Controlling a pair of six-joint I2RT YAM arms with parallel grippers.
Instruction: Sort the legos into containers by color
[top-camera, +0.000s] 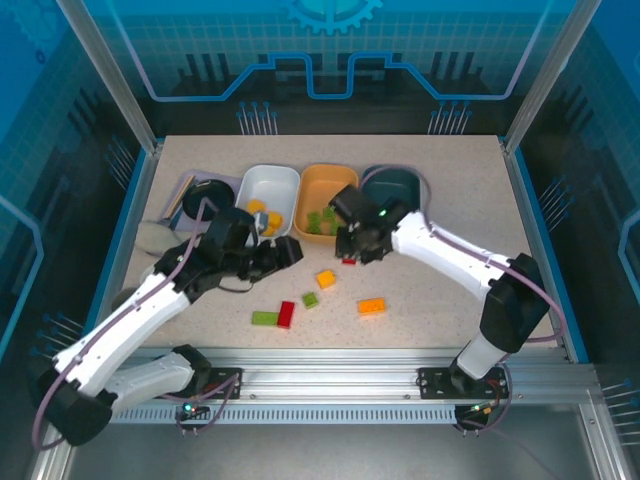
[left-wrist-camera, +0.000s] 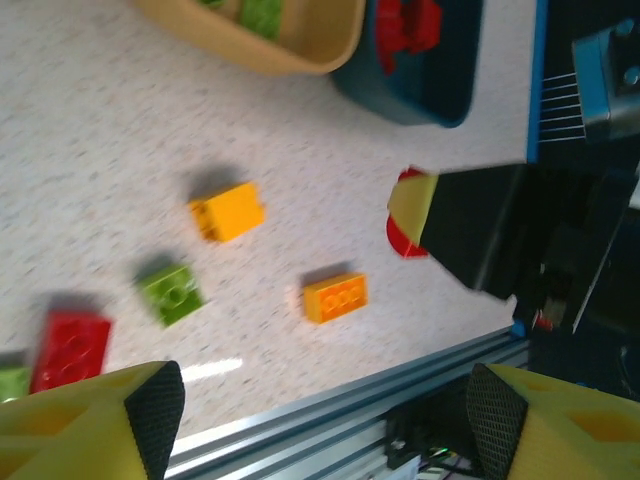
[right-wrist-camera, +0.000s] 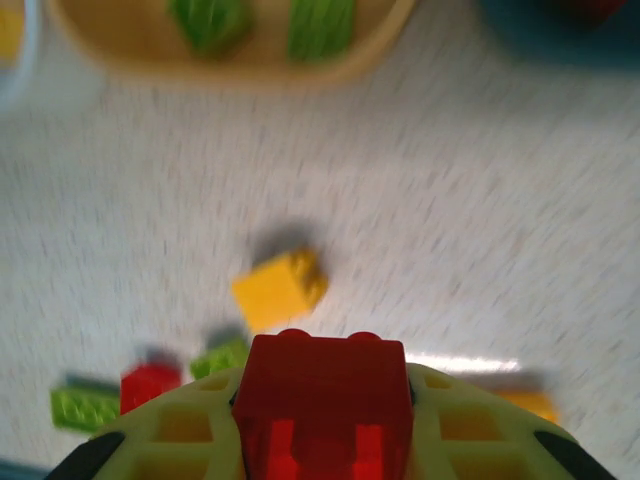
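A red brick (right-wrist-camera: 320, 395) is being pinched by the right gripper (right-wrist-camera: 322, 450). The left gripper (left-wrist-camera: 320, 430) is being held spread above the table (top-camera: 430, 320).

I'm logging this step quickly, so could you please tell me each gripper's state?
Left gripper: open, holding nothing.
Right gripper: closed on a red lego.

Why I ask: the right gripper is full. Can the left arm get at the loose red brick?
Probably yes: the left gripper is open nearby, and the red brick lies uncovered, a green brick alongside.
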